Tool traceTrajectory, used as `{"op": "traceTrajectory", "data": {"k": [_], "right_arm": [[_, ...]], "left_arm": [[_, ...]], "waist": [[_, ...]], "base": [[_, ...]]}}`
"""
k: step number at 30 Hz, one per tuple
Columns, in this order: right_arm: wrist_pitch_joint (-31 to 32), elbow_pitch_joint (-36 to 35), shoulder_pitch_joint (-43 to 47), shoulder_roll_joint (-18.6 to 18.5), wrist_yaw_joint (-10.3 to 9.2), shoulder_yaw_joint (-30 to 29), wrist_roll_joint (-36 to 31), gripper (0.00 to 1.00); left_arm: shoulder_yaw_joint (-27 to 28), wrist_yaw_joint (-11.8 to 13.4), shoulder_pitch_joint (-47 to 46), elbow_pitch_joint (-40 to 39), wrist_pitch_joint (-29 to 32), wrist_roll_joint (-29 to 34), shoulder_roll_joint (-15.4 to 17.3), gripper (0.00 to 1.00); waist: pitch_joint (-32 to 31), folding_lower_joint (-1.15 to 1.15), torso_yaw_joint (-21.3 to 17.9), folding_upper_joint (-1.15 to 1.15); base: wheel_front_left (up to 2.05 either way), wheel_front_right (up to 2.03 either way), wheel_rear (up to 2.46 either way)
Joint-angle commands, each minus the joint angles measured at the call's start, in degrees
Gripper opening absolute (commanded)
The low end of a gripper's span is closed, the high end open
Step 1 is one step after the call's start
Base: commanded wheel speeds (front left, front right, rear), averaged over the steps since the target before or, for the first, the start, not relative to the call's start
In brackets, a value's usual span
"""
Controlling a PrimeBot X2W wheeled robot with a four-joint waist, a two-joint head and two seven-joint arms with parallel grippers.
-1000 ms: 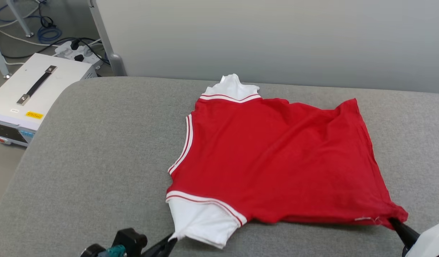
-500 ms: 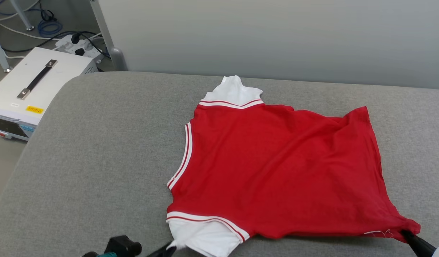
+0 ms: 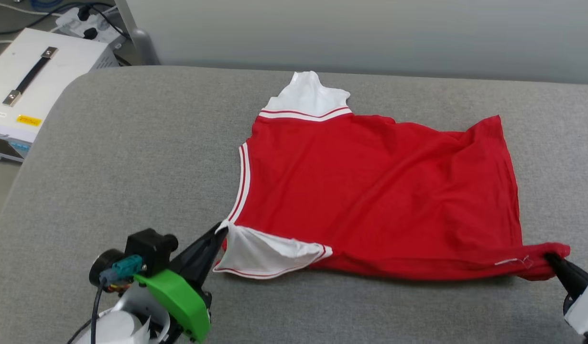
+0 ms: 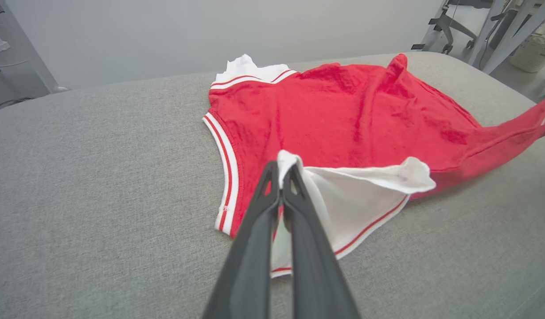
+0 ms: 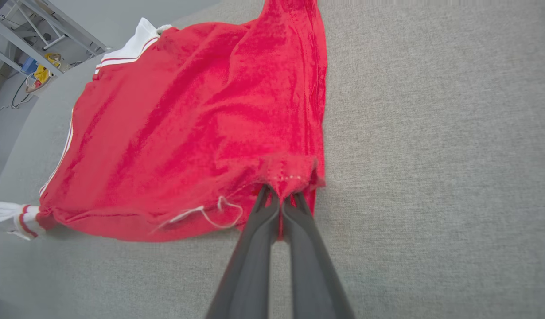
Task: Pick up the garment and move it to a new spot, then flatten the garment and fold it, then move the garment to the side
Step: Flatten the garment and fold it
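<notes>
Red knit cloth forms the body of the short-sleeved garment [image 3: 370,191], which has white sleeves and red-and-white striped trim at the sleeve seams and neckline. It is spread over the centre and right of the head view on a grey woven-cloth table surface [image 3: 131,167]. The neckline faces the left of the frame and the hem faces the right.

The far sleeve [image 3: 308,95] lies flat and points toward the top of the frame. The near sleeve [image 3: 260,255] sits at lower centre, raised at one corner, with its opening gaping.

Left gripper [image 3: 221,228]: at lower left of the head view, with a green moulded part [image 3: 177,296] on its wrist. Its two dark fingers are pressed together on the raised corner of the near sleeve. In the left wrist view a tuft of white cloth stands just above the fingertips, pinched between them.

Right gripper [image 3: 549,259]: at the lower right edge of the head view. Its fingers are clamped on the bunched red hem corner, which is drawn out to a point toward that edge. In the right wrist view a loose white thread [image 5: 210,212] lies on the red cloth just left of the fingers.

Diagonal creases run across the red body from the upper-right hem corner. A shadow lies under the near edge between the two grippers.

Off the table, at the upper left of the head view, stands a white rectangular box [image 3: 59,62] with a black strap handle and a yellow label. A white power strip [image 3: 81,24] with black plugs lies beyond it. A pale grey wall panel [image 3: 370,33] runs along the top.
</notes>
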Motion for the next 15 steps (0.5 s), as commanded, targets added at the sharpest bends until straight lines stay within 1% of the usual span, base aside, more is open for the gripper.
{"op": "traceTrajectory", "data": {"k": [1,8,15], "right_arm": [[0.37,0.71,-2.14,-0.47,-0.04,0.39,-0.58,0.0],[2.18,5.83,-10.0,-1.72,-0.04,2.88,-2.42,0.0],[3.43,11.44,-15.37,-2.62,-0.04,5.47,-4.43,0.0]], "left_arm": [[0.32,0.3,-2.49,1.13,0.06,1.02,-0.68,0.0],[-0.3,-1.36,-10.38,8.1,-0.2,2.62,-2.67,0.0],[-1.45,-2.71,-15.89,16.02,-1.27,3.6,-4.64,0.0]], "waist": [[2.85,0.0,-0.92,0.0],[7.13,0.0,-1.9,0.0],[9.25,0.0,-1.94,0.0]], "base": [[0.0,0.0,0.0],[0.0,0.0,0.0],[0.0,0.0,0.0]]}}
